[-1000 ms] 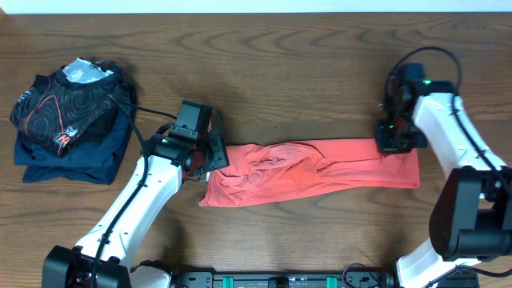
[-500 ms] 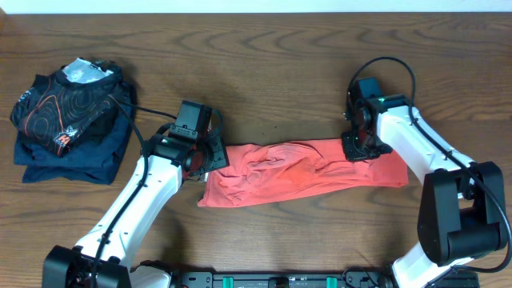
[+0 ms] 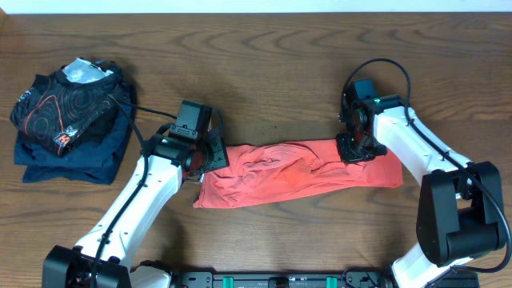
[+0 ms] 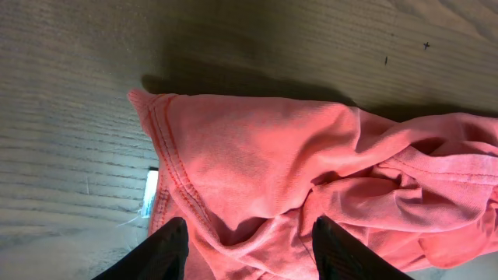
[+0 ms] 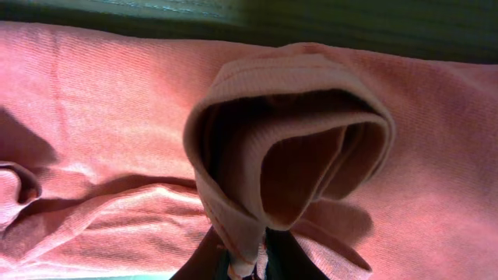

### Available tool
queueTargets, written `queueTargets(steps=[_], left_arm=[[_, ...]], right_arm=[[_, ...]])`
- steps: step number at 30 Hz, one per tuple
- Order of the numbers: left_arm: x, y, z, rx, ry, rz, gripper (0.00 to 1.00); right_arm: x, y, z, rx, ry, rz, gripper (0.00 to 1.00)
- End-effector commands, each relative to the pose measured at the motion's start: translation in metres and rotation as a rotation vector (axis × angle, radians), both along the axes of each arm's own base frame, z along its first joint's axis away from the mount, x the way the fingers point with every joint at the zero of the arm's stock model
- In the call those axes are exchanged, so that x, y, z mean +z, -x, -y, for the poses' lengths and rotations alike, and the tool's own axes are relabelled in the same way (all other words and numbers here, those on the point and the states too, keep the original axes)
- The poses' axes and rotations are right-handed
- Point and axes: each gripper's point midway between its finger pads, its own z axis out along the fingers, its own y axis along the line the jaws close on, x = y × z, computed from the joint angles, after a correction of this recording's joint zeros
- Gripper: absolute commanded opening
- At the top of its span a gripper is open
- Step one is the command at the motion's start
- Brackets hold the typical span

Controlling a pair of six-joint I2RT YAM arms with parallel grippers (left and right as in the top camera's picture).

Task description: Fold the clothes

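Currently the coral-red T-shirt (image 3: 296, 172) lies bunched in a long strip on the wooden table (image 3: 264, 64), running left to right between the two arms. The left gripper (image 4: 250, 245) hangs over the shirt's left end, jaws standing apart and pinching nothing. The right gripper (image 5: 245, 260), near the shirt's right end, is clamped on a raised fold of its fabric. A pile of dark garments (image 3: 68, 120) sits at the far left.

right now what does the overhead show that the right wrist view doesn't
Only overhead: the left gripper over the left end of the T-shirt, and a dark clothes pile at the far left. Only right wrist: a close view of a cloth loop pinched in the right gripper. Both: the coral T-shirt lying on the wooden table.
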Motion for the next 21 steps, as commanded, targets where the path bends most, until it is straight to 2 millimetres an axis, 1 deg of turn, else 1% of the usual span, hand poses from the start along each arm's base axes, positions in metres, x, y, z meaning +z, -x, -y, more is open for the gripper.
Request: queueTargets(steps=[1, 6, 9, 12, 14, 18, 21], left_arm=[[0.006, -0.005, -0.002, -0.01, -0.012, 0.022, 0.54], [0.005, -0.005, -0.002, -0.01, -0.012, 0.022, 0.54], [0.005, -0.005, -0.002, -0.01, -0.012, 0.022, 0.54], [0.005, -0.005, -0.002, -0.01, -0.012, 0.022, 0.54], [0.005, -0.005, -0.002, -0.01, -0.012, 0.023, 0.54], [0.005, -0.006, -0.002, -0.01, -0.012, 0.025, 0.54], [0.005, -0.005, -0.002, -0.01, -0.012, 0.023, 0.54]], right_arm=[[-0.001, 0.006, -0.013, 0.02, -0.05, -0.022, 0.13], [0.0, 0.013, -0.029, 0.078, -0.145, -0.053, 0.12], [0.003, 0.025, -0.041, 0.159, -0.229, -0.1, 0.13], [0.005, 0.038, -0.039, 0.164, -0.23, -0.154, 0.2], [0.006, 0.041, -0.039, 0.162, -0.229, -0.165, 0.22], [0.012, 0.036, -0.04, 0.161, -0.234, -0.14, 0.25], [0.026, 0.027, -0.042, 0.166, -0.242, -0.087, 0.25]])
